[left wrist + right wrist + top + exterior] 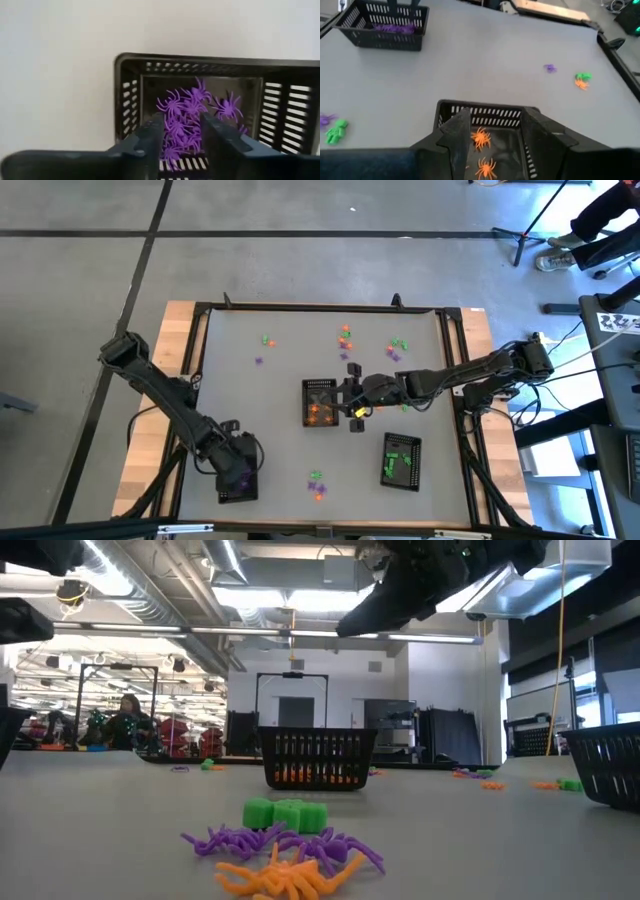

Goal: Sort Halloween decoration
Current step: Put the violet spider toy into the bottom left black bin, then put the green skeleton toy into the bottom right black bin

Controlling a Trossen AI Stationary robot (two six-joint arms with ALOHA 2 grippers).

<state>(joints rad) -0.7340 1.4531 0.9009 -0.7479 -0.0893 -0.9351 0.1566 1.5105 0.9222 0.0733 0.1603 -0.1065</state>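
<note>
Three black mesh trays stand on the grey table. The near-left tray [238,480] holds purple spiders [186,112]. My left gripper [181,120] hangs open just above them, pointing steeply down, with nothing between its fingers. The middle tray [320,402] holds orange spiders [480,137]. My right gripper [496,112] stands open over its right end, slanting down, and nothing shows between its fingers. The near-right tray [400,460] holds green trinkets. Loose Halloween decoration lies on the table in small clusters at the far side [345,337] and near the front edge [316,485].
More loose trinkets lie at the far left [265,340] and far right [398,345]. In the low view, purple and orange spiders [290,860] and a green piece [285,813] lie close to the front edge. A black frame [200,320] borders the table.
</note>
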